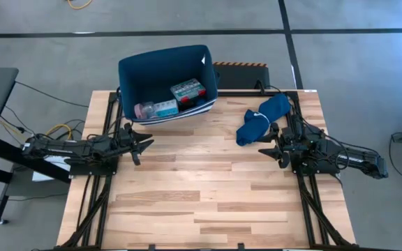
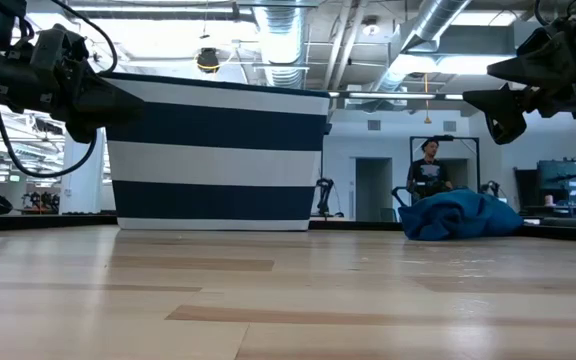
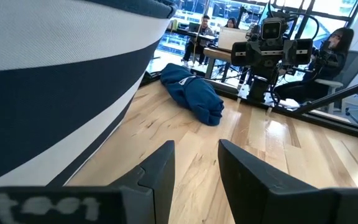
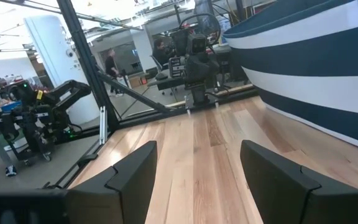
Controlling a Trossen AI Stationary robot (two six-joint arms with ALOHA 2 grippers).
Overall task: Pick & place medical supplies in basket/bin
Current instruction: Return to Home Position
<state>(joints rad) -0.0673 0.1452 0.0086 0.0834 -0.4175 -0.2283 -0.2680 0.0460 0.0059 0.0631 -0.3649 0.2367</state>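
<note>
Bin, navy, at 12 o'clock on worktop; holds teal-green first-aid box, pink roll, small blue box. Blue cloth, 2 o'clock. Left gripper, 9 o'clock, released, empty. Right gripper, 3 o'clock, released, empty.

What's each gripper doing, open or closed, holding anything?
Left gripper: open, empty, near the table's left side.
Right gripper: open, empty, near its right side.

— Where does the navy bin stand?
— At the table's far edge, holding a teal-green box and a pink roll.
— And to its right?
— A crumpled blue cloth lies on the wood.
</note>
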